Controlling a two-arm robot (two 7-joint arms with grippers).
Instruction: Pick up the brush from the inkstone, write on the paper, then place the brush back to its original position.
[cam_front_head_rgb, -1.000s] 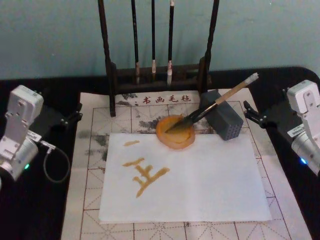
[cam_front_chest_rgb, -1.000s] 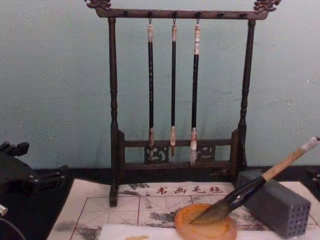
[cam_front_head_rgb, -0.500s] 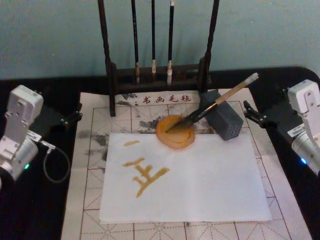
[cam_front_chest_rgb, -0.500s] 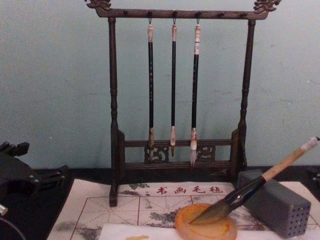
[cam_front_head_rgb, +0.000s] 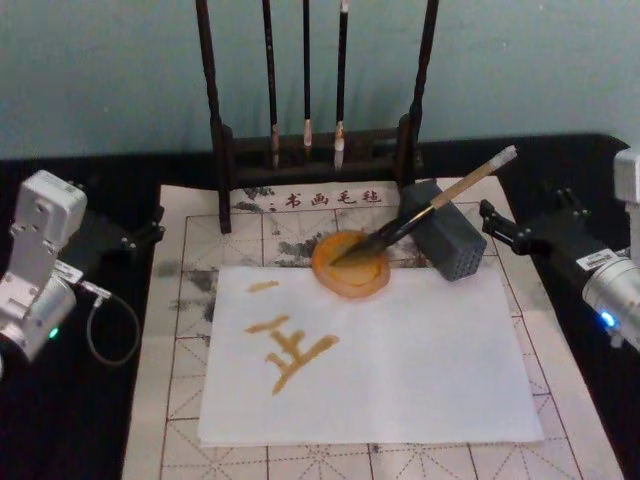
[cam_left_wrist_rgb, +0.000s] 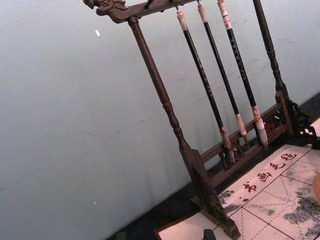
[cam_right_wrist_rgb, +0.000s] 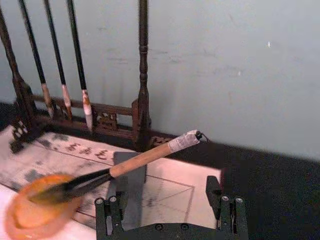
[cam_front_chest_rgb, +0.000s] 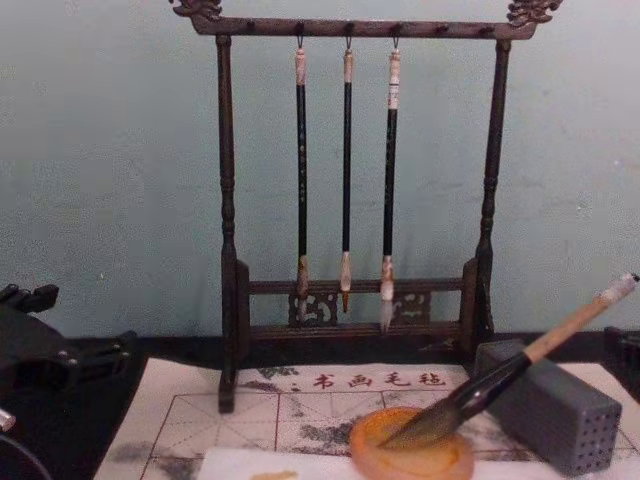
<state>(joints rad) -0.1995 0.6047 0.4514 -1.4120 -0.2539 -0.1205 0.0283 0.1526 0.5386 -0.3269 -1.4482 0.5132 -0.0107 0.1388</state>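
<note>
Brush: the brush (cam_front_head_rgb: 440, 205) lies at a slant, its tuft down in the inkstone (cam_front_head_rgb: 345, 292) and its handle propped on the grey block (cam_front_head_rgb: 455, 245); nothing holds it.
Inkstone: it sits on the mat (cam_front_head_rgb: 180, 420), at the far edge of the paper (cam_front_head_rgb: 420, 360) and just beside the block.
Paper: it lies flat on the mat and carries yellow-brown strokes (cam_front_head_rgb: 290, 352) on its left half; the right half is bare.
Right gripper: the right gripper (cam_front_head_rgb: 497, 222) hovers off the mat's right edge, near the brush's upper handle and pointed at it; its jaws stand apart and hold nothing.
Left gripper: the left gripper (cam_front_head_rgb: 150, 228) is parked at the mat's left edge, well apart from the brush, jaws apart and empty.
Done, by the look of it: writing is on the sheet, and the brush is on the inkstone, where the task wants it to end.
Left, by the look of it: possibly nothing. The same layout would also fit a fresh pick-up for more strokes, and which of the two it is cannot be told.
</note>
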